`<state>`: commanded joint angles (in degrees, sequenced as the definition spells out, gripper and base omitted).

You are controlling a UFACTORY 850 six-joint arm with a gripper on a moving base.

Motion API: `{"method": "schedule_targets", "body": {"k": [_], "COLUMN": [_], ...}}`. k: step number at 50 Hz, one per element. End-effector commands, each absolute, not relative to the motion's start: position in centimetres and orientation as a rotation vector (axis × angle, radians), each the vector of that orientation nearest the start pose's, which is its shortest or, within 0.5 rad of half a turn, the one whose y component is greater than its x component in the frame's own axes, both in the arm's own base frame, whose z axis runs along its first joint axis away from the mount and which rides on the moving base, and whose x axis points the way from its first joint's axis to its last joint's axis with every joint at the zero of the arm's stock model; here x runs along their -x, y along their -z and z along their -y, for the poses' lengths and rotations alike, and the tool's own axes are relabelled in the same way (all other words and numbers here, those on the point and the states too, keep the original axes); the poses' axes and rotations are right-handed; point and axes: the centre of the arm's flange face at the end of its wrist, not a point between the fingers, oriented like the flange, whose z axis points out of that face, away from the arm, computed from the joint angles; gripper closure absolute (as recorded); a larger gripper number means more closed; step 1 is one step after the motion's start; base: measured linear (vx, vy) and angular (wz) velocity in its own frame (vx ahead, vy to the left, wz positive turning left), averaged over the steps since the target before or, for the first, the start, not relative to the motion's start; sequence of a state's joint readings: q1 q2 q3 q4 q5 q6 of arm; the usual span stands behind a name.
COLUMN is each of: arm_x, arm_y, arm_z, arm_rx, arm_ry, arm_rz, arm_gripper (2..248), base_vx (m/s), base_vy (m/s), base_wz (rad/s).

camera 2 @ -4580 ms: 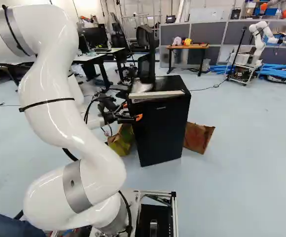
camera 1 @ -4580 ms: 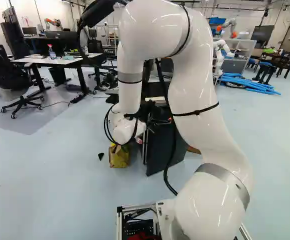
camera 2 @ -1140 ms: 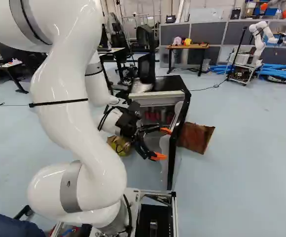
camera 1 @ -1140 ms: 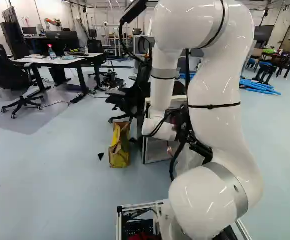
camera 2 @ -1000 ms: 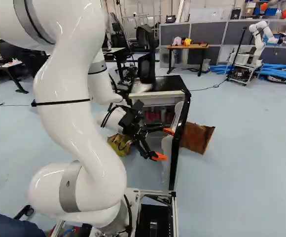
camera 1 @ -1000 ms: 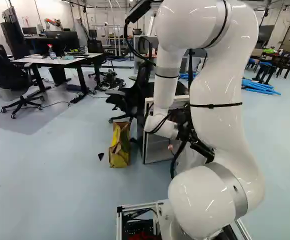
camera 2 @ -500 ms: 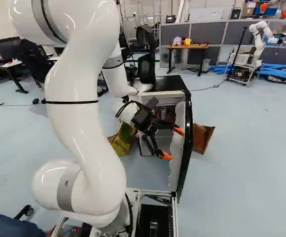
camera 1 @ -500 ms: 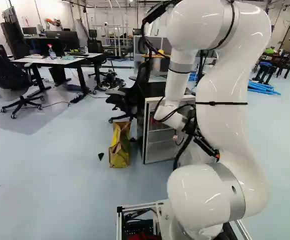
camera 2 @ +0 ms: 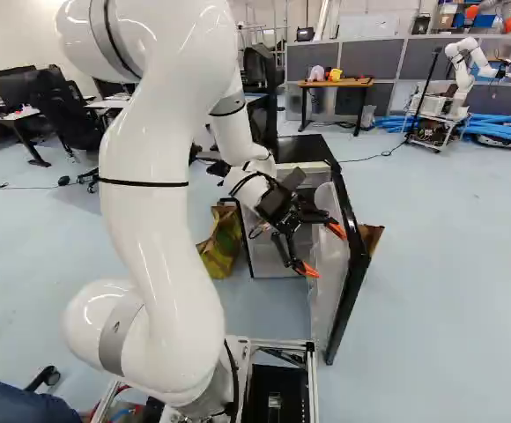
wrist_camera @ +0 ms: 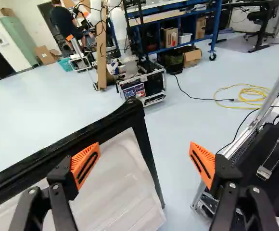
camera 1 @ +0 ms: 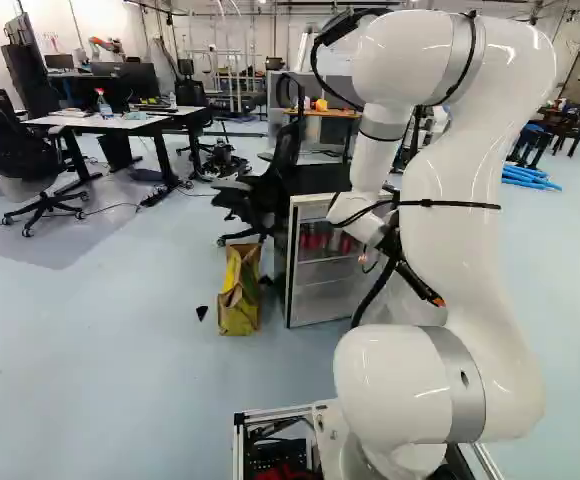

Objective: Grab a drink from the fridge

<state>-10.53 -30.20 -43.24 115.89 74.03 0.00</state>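
The tool (wrist_camera: 145, 161) has its fingers spread and pinches nothing; one is at the inner side of the fridge door (camera 2: 356, 284). If it pushes too far to the right, the hinge could strain or the fridge (camera 1: 315, 180) could turn. If it leaves too early, the door may swing back and block the red cans (camera 1: 313, 239), which stand inside, on the upper left. Compared with the earlier frames, the door is opened wider, the arm (camera 2: 154, 211) has moved right, and the base has not moved.

Your arm (camera 1: 463, 200): glossy white, grey bands, black straps and cables. Pincer (wrist_camera: 144, 163): black, orange pads, silver screws.
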Motion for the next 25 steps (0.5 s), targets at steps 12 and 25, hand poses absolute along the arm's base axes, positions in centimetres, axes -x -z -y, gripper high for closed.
{"method": "schedule_targets", "body": {"k": [12, 25], "arm_x": [-40.2, -41.8], "arm_y": [-29.1, -29.2], "arm_z": [17.8, 20.9], "arm_rx": [-0.710, -0.650], "arm_ry": [-0.790, -0.782], "arm_rz": [1.927, 1.999], "arm_gripper": [3, 3], "base_vx": [0.000, 0.000], "base_vy": [0.000, 0.000], "base_wz": [0.000, 0.000]}}
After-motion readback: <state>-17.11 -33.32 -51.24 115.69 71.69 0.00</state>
